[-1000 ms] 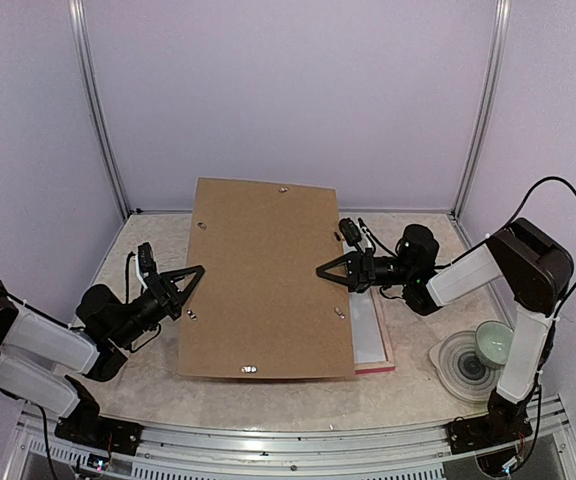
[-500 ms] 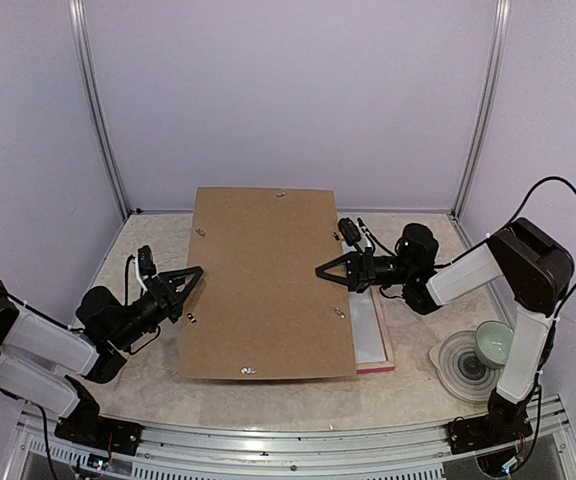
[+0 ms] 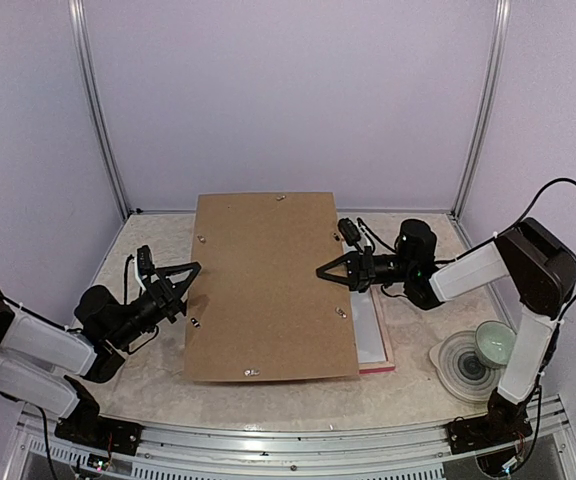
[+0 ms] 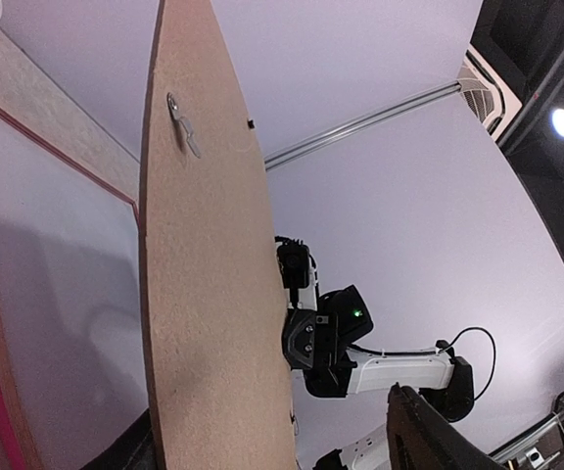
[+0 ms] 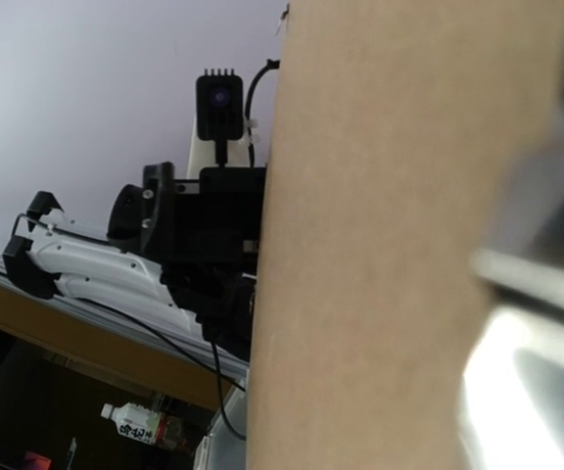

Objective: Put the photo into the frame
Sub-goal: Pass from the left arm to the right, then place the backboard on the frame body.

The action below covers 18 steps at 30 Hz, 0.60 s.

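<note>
A large brown backing board [image 3: 268,285] is held tilted over the middle of the table. My right gripper [image 3: 323,271] is shut on its right edge. To the left, my left gripper [image 3: 190,275] stands open, its fingers apart on either side of the board's left edge without pinching it. In the left wrist view the board [image 4: 204,294] is edge-on between my fingertips [image 4: 429,436]. The pink frame [image 3: 376,362] lies flat under the board, only its right side showing, with a white sheet [image 3: 366,325] inside it. The photo is hidden.
A pale green bowl [image 3: 493,342] sits on a grey plate [image 3: 455,368] at the right front. Small metal clips [image 3: 248,371] stick up from the board. Pale lavender walls and metal posts close in the table on three sides.
My left gripper has opened and let go of the board's left edge. The board has shifted slightly right and its far edge has sunk. The right gripper keeps its hold.
</note>
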### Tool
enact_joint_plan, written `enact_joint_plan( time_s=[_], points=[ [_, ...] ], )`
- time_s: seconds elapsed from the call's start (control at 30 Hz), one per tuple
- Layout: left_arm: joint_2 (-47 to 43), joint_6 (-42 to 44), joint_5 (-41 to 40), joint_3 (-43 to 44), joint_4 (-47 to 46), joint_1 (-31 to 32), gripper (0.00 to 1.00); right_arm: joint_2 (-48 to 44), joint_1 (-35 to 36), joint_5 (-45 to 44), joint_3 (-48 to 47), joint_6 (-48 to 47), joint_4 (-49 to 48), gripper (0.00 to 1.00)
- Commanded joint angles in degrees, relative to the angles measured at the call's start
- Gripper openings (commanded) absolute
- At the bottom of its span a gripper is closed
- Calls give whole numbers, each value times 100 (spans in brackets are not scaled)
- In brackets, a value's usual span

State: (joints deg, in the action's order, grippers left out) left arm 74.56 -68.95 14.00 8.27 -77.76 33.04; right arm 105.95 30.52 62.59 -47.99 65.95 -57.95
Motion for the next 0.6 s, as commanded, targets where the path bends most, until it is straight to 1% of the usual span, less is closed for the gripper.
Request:
enact_joint_plan(
  time_s=[0.0, 0.07, 0.2, 0.33, 0.57],
  points=[
    [-188, 99, -103, 25, -362, -86, 72, -209, -162, 149, -71, -272, 653, 0],
    [-195, 101, -113, 25, -311, -93, 76, -247, -206, 163, -61, -321, 766, 0],
    [-205, 83, -149, 16, -218, -102, 81, -259, -310, 199, -15, -326, 828, 0],
    [-214, 73, -182, -9, -125, -108, 84, -270, -407, 263, 50, -254, 755, 0],
    [-249, 66, -264, -45, 31, -114, 85, -293, -613, 359, 120, -144, 694, 0]
  ],
)
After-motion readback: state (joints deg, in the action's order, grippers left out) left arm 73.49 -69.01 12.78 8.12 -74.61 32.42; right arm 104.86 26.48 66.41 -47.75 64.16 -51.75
